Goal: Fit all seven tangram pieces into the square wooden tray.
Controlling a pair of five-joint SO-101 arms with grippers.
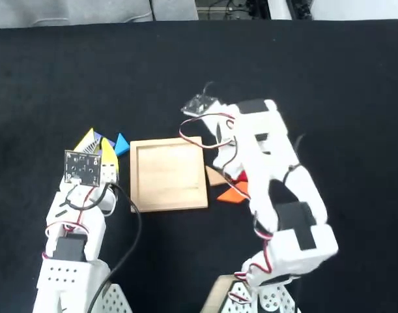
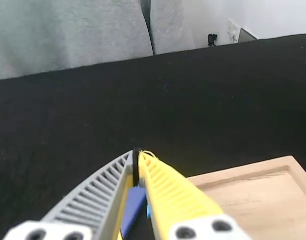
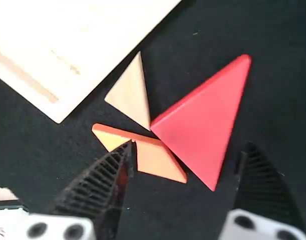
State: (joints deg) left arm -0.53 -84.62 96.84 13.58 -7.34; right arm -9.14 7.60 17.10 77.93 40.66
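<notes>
In the high view the square wooden tray [image 1: 167, 175] lies at the centre of the frame with nothing inside it. Left of it, in the middle left, I count three pieces close together: a yellow triangle [image 1: 86, 139], a dark blue piece [image 1: 105, 139] and a light blue triangle [image 1: 122, 144]. The left gripper [image 1: 105, 154] is over this group. Just right of the tray, under the right arm [image 1: 270, 150], there are three more: a pale wooden triangle [image 1: 215, 175], a red triangle [image 1: 240, 177] and an orange piece [image 1: 234, 193]. This makes six, and a seventh I cannot find. In the left wrist view the fingertips meet with no gap. Some blue shows in the slit behind them, but whether it is pinched I cannot tell. In the right wrist view the right gripper [image 3: 188, 146] is wide open and holds nothing. The red triangle is just ahead of the gap between the two fingers, and its long edge runs slantwise across that gap. It touches the orange piece, which reaches to one fingertip. I judge that the right arm is much nearer to the red triangle, so the wrist must probably turn before closing.
</notes>
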